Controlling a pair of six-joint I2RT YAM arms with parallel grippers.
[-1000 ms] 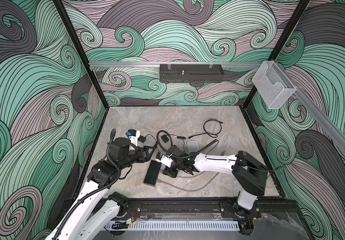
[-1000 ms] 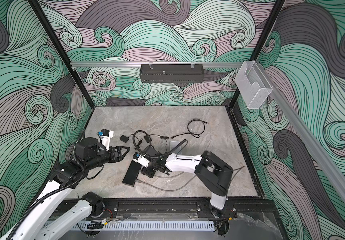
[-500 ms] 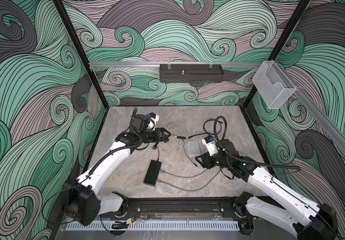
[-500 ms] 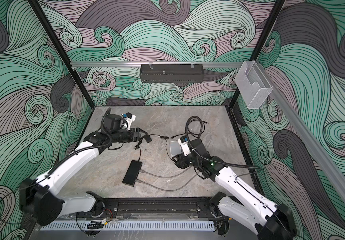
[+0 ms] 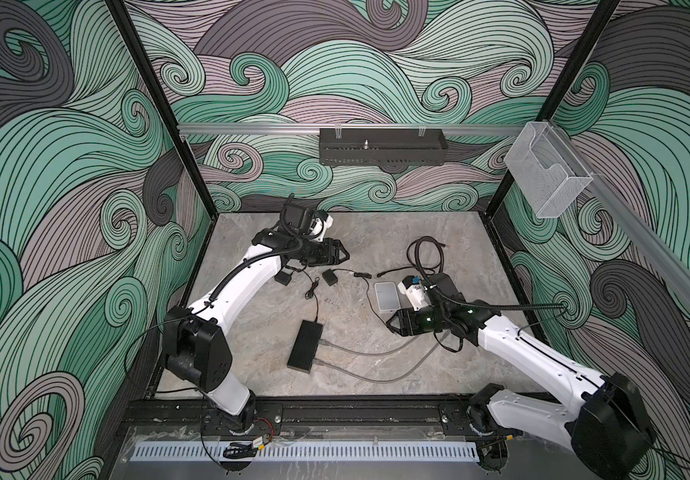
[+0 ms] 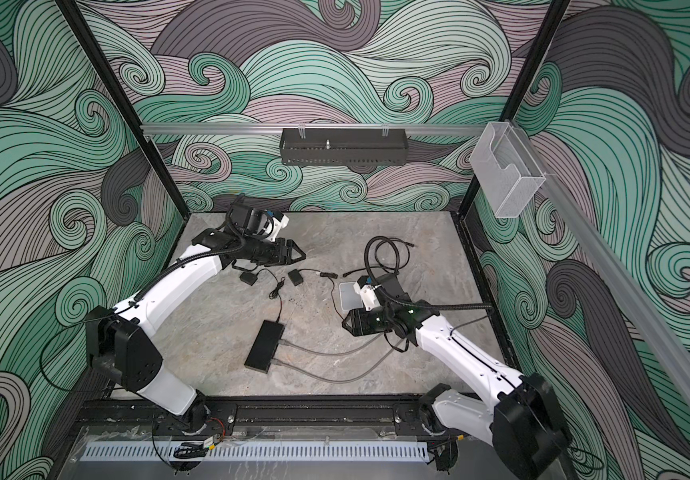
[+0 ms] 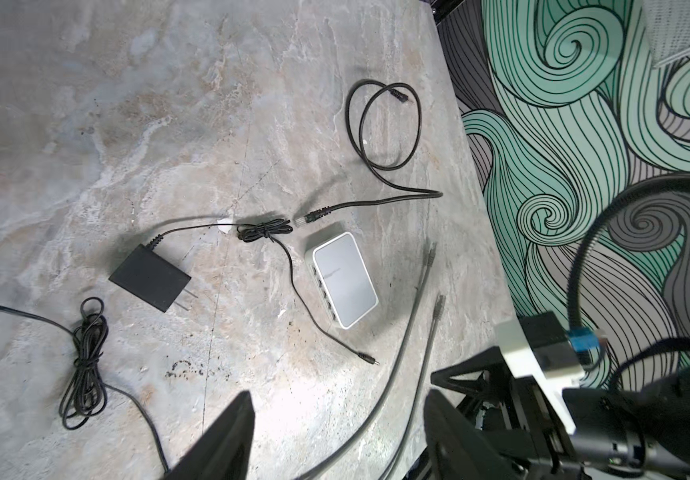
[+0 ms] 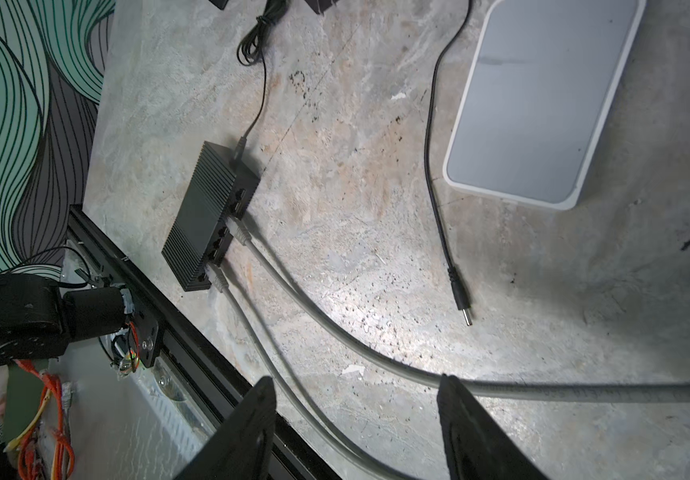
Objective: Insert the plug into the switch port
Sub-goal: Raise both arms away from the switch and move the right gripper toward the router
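Both claws hung over the marble counter (image 5: 439,232) released and gripping nothing. The left claw (image 5: 346,257) sat over the far part of the counter, a little left of its middle, its fingers (image 7: 231,436) spread wide with only bare stone between them. The right claw (image 5: 389,324) sat a little right of the counter's middle, just in front of the white switch (image 5: 387,296), also spread. In the right wrist view a grey cable (image 8: 335,332) ran past the tip of one finger (image 8: 459,415), and contact there could not be judged. The white switch lay flat, right of the counter's middle, with its row of ports (image 7: 324,297) facing the middle. The clear plug (image 7: 301,220) of a black network cable (image 7: 380,124) lay unplugged just beyond the switch's far end, while the rest of that cable looped toward the far right corner. A thin cord's barrel plug (image 8: 462,299) lay loose on the stone just in front of the switch's near end, and that cord led back to a black power adapter (image 7: 150,282). Near the front edge, left of the middle, a black switch (image 5: 305,345) lay with two grey cables plugged into it. These curved away toward the right claw.
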